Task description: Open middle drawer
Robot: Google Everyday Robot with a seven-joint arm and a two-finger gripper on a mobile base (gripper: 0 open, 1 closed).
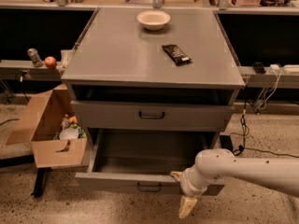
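The middle drawer (117,181) is a wide, shallow grey drawer that stands pulled out from the cabinet, and its inside looks empty. Its small dark loop handle (149,187) is free. My gripper (182,191) is at the drawer's front, just right of the handle, on the end of my white arm coming in from the right. Its cream fingers are apart: one tip (176,175) is at the top edge of the drawer front, the other (186,207) points down below it. They hold nothing. The taller top drawer (196,118) above is closed.
The cabinet top (117,55) carries a white bowl (153,19) and a dark snack packet (176,53). An open cardboard box (46,125) with items stands on the floor at the left. An apple (50,61) lies on the left shelf. Cables hang at the right (243,125).
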